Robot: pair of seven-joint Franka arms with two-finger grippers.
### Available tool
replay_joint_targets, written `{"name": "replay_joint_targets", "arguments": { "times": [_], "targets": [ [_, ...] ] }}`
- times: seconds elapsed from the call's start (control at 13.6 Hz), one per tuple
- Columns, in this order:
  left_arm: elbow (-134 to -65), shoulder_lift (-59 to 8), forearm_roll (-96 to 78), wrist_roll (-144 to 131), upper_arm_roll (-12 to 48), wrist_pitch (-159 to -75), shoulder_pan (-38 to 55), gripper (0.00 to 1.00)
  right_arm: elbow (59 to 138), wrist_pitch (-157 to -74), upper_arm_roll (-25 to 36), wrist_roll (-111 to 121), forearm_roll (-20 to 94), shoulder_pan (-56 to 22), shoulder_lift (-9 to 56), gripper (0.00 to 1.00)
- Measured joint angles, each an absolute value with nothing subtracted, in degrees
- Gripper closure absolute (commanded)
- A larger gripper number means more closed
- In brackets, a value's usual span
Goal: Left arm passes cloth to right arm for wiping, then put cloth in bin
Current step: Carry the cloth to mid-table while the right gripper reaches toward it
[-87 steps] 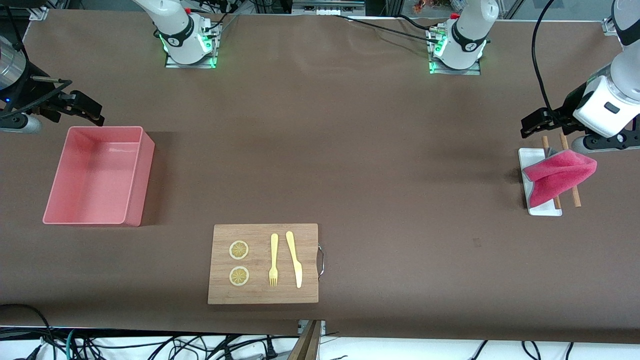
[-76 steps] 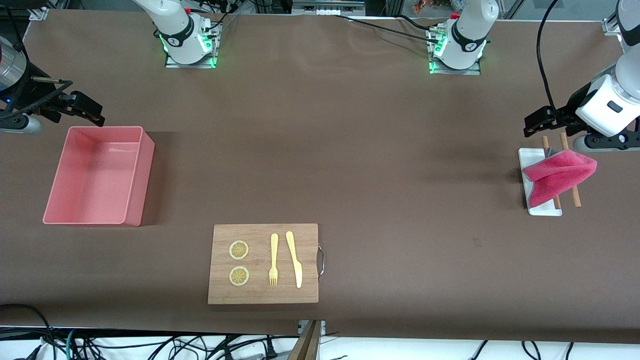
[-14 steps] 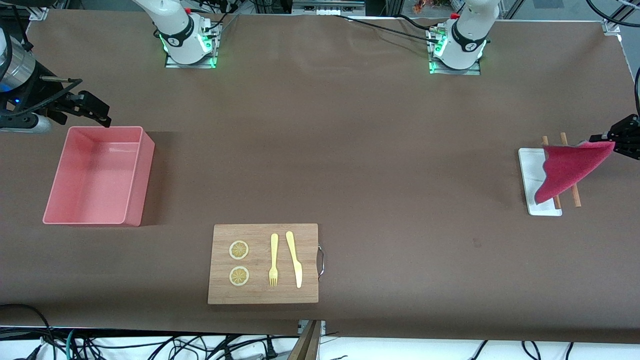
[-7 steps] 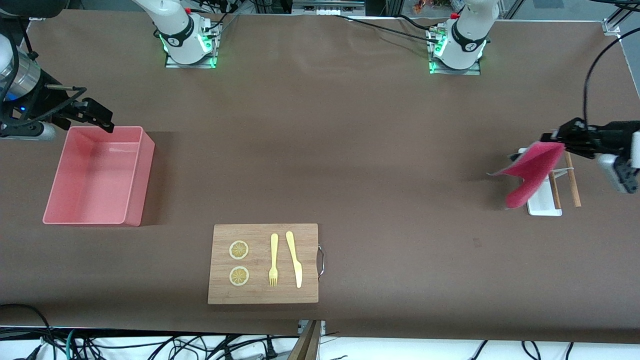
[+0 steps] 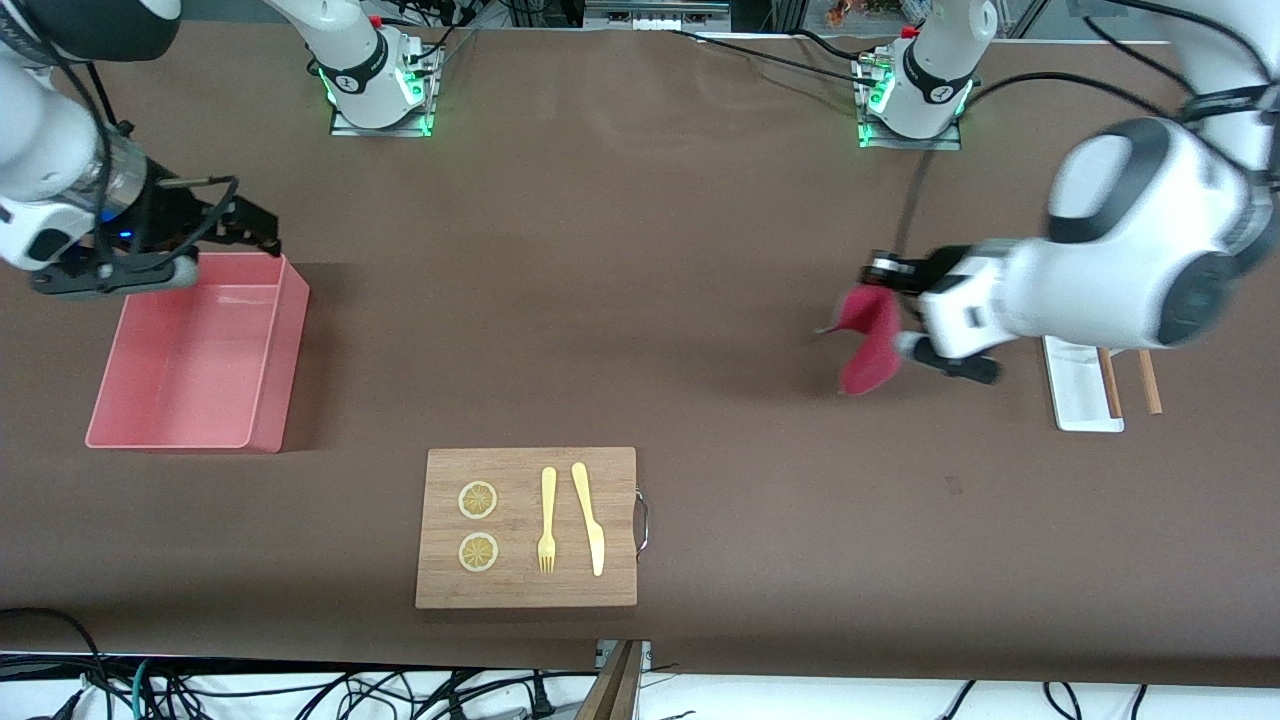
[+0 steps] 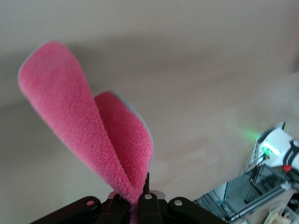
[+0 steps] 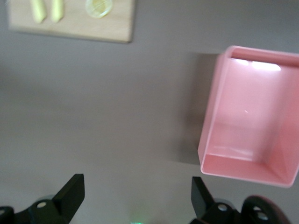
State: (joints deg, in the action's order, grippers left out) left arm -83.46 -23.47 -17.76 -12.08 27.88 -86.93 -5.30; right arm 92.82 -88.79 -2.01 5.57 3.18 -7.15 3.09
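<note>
Two arms are seen, the left arm (image 5: 1120, 280) and the right arm (image 5: 50, 150). Two grippers are counted, the left gripper (image 5: 885, 280) and the right gripper (image 5: 255, 225). One cloth (image 5: 868, 335) is seen. One bin (image 5: 195, 350) is seen. One board (image 5: 527, 527) is seen, and on it are counted two lemon slices (image 5: 478, 500), one fork (image 5: 547, 520) and one knife (image 5: 589, 517). One tray (image 5: 1078, 385) and two sticks (image 5: 1148, 382) are seen.

Magenta-red cloth (image 5: 872, 340), pale pink bin (image 5: 268, 360), brown table (image 5: 640, 300).

table (image 5: 700, 250): brown covering | cables (image 5: 300, 690): along near edge
</note>
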Motion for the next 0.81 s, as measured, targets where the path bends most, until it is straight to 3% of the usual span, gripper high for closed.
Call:
{"name": "replay_joint_targets", "arguments": {
  "times": [0.44, 0.81],
  "targets": [
    [-83.59, -25.18, -17.76, -31.47, 27.88, -102.32, 9.93, 1.0, 94.73, -86.28, -2.41, 42.74, 14.63, -6.43, 2.66, 0.0],
    [-82.28, -26.29, -19.24, -37.16, 27.69, -106.58, 12.05, 1.0, 103.51, -96.18, -2.42, 65.73, 29.11, -6.06, 4.71, 0.0]
  ]
}}
